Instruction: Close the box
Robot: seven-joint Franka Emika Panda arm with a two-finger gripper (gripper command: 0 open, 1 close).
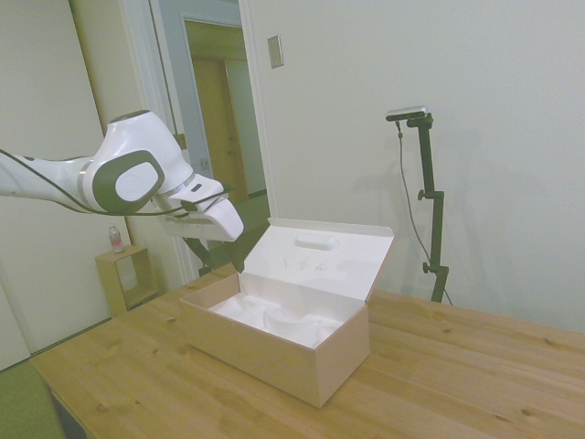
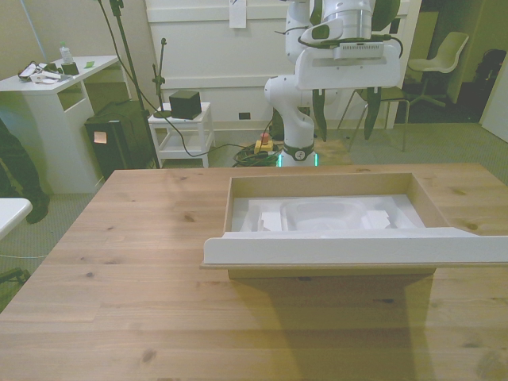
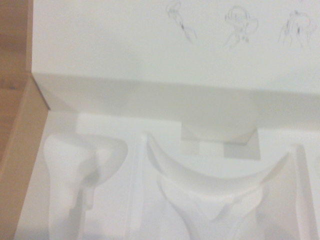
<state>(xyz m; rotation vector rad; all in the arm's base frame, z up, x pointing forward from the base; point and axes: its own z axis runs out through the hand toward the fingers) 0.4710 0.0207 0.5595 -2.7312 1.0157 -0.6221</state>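
Sits lengthwise on the wooden worktop (image 1: 475, 366), this pale box (image 1: 274, 347), open, with the white moulded insert (image 2: 325, 216) showing inside. Lid (image 1: 315, 261) stands raised from the long hinge edge, tilted well back, its white inner face turned toward the arm. Pincer (image 1: 208, 249) hangs above the far side of the box from the hinge, clear of the cardboard, touching nothing; fingers seem parted in the front view, with nothing between them.

Best done, probably, by going over and behind the lid's free top edge, then pushing it forward and down in an arc about the hinge. Worth pressing near the middle of the lid's length so it falls square. Risk: too low a push shoves the whole box along the worktop.
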